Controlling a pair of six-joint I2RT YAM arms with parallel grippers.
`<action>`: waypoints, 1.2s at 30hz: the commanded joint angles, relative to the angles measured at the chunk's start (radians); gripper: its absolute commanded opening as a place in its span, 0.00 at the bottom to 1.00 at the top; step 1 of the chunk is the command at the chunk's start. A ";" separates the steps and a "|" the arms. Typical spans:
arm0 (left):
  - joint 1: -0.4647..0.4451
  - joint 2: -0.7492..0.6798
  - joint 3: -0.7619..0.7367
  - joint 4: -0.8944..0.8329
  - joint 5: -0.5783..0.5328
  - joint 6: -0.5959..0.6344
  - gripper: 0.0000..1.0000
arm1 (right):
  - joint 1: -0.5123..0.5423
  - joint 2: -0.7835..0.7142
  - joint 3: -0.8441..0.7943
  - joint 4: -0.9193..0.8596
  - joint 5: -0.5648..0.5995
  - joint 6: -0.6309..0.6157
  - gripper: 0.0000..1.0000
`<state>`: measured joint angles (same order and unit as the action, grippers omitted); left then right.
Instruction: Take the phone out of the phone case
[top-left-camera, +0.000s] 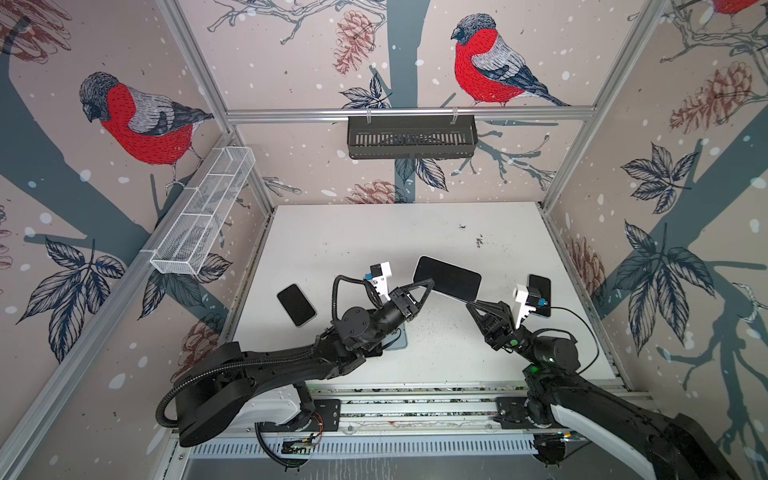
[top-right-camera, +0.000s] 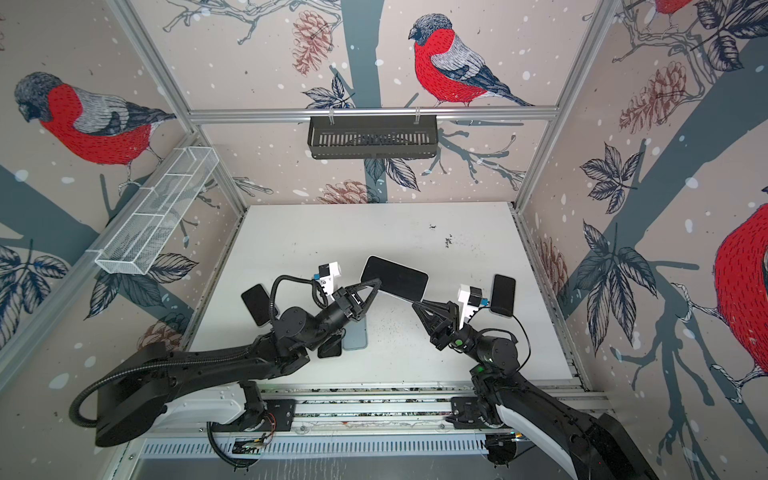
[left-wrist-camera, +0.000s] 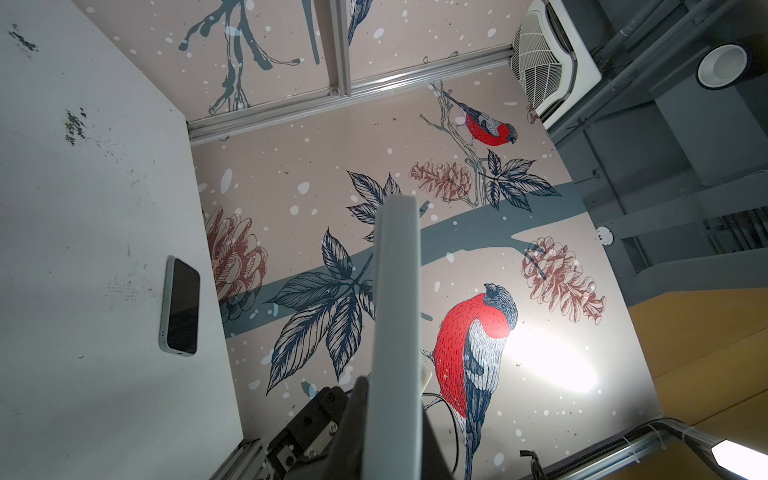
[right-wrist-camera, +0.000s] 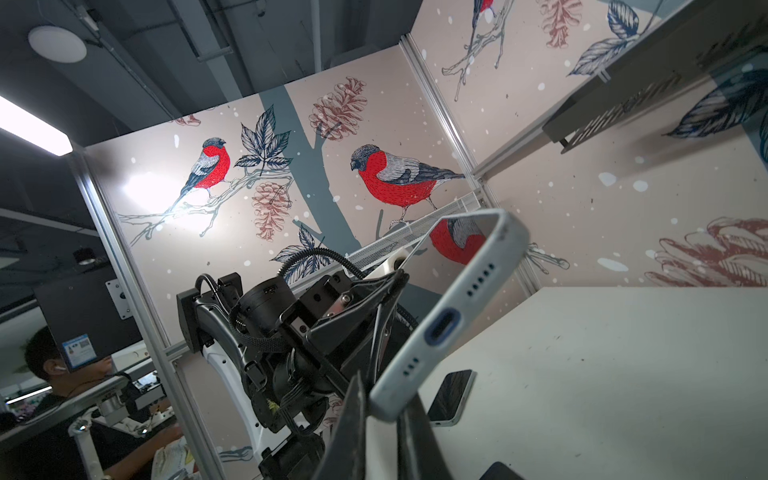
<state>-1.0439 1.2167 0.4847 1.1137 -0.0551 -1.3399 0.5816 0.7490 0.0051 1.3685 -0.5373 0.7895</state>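
My L end effector (top-left-camera: 430, 284) & R end effector (top-left-camera: 469, 302) both pinched tight on cased phone (top-left-camera: 446, 276), held above bench (top-left-camera: 353, 235).

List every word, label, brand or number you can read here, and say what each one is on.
No text can be read.
A sticker on the monitor back, in the right wrist view: blue and white print, too blurred to read.
The phone case: no brand or marking shows.
The held phone: screen dark, blank.
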 joint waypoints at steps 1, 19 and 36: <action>-0.007 -0.011 0.013 0.089 -0.013 -0.059 0.00 | 0.004 -0.042 -0.007 -0.117 -0.085 -0.200 0.01; 0.018 -0.064 -0.010 0.043 0.001 -0.053 0.00 | -0.029 0.001 0.147 -0.489 0.105 -0.392 0.01; 0.165 -0.187 -0.163 0.056 0.033 -0.068 0.00 | -0.122 0.141 0.219 -0.267 -0.289 0.147 0.69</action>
<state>-0.8799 1.0195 0.3225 1.0451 -0.0315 -1.3903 0.4217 0.8635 0.2340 0.8967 -0.6907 0.7734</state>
